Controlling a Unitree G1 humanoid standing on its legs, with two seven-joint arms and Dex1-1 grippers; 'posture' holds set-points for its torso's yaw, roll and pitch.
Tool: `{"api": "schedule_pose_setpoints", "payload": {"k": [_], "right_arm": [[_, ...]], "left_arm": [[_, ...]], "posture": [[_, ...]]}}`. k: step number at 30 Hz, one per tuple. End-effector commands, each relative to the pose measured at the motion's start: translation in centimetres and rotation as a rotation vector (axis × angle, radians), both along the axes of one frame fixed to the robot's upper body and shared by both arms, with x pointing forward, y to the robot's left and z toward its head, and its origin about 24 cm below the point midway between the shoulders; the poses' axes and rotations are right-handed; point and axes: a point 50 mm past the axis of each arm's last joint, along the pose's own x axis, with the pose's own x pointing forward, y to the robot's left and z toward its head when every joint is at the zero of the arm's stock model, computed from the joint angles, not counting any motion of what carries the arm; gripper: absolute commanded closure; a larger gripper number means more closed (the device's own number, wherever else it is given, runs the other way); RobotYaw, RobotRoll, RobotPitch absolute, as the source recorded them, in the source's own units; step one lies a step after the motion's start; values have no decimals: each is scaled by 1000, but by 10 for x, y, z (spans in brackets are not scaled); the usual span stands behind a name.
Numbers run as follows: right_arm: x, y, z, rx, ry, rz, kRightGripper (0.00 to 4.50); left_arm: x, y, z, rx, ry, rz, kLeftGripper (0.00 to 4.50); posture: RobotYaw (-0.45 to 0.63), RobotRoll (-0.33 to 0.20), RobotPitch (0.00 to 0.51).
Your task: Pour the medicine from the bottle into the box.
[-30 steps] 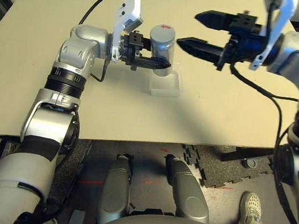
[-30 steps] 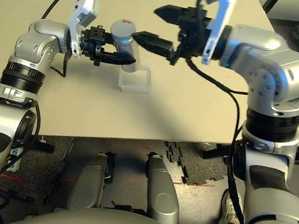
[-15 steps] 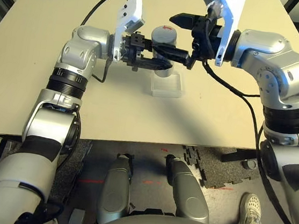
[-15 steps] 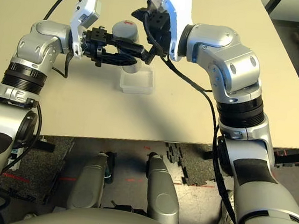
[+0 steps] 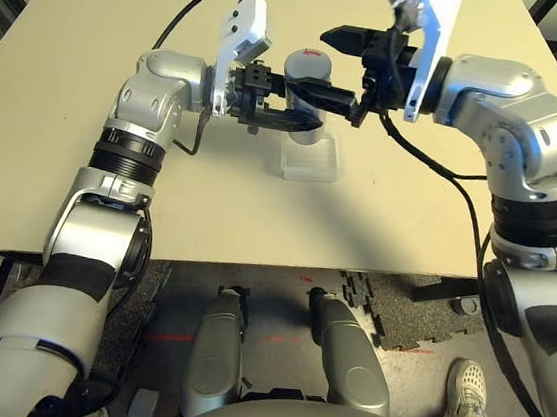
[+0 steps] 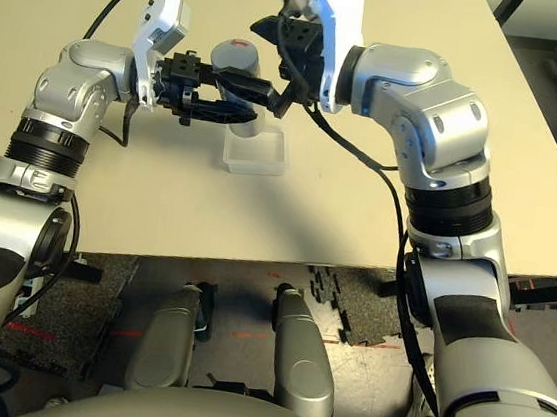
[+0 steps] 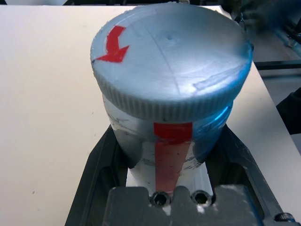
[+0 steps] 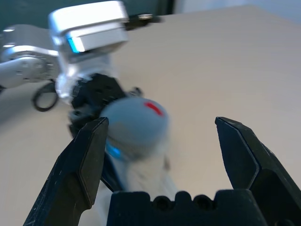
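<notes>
The silvery-grey bottle (image 5: 307, 89) stands upright just above the far edge of the clear box (image 5: 311, 158), its grey cap (image 7: 169, 52) marked with a red arrow. My left gripper (image 5: 292, 109) is shut on the bottle's body, one finger on each side. My right gripper (image 5: 332, 66) is open at cap height; its fingers (image 8: 89, 155) stand on either side of the cap (image 8: 136, 120), apart from it. The medicine is hidden.
The beige table (image 5: 409, 213) is bare around the box. Its front edge runs just below my arms. Black floor mats (image 5: 387, 312) and a person's shoe (image 5: 467, 383) lie on the floor beyond that edge.
My right arm has swung in from the right, and its open fingers now straddle the bottle's cap. The left gripper has kept the bottle in place.
</notes>
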Motion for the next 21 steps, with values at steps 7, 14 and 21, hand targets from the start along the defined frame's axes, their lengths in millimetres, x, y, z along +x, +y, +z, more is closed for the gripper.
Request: {"api": "schedule_pose_setpoints", "payload": {"k": [7, 14, 21], "right_arm": [[-15, -21, -7, -3, 52, -28, 0], [-15, -4, -5, 11, 39, 13, 0], [1, 21, -2, -4, -10, 13, 0]], "left_arm": [[6, 7, -4, 16, -2, 27, 2061], [9, 6, -4, 14, -7, 27, 2061], [7, 1, -4, 11, -10, 7, 2061]], "posture": [[-79, 0, 200], [-81, 0, 198], [-70, 0, 195]]}}
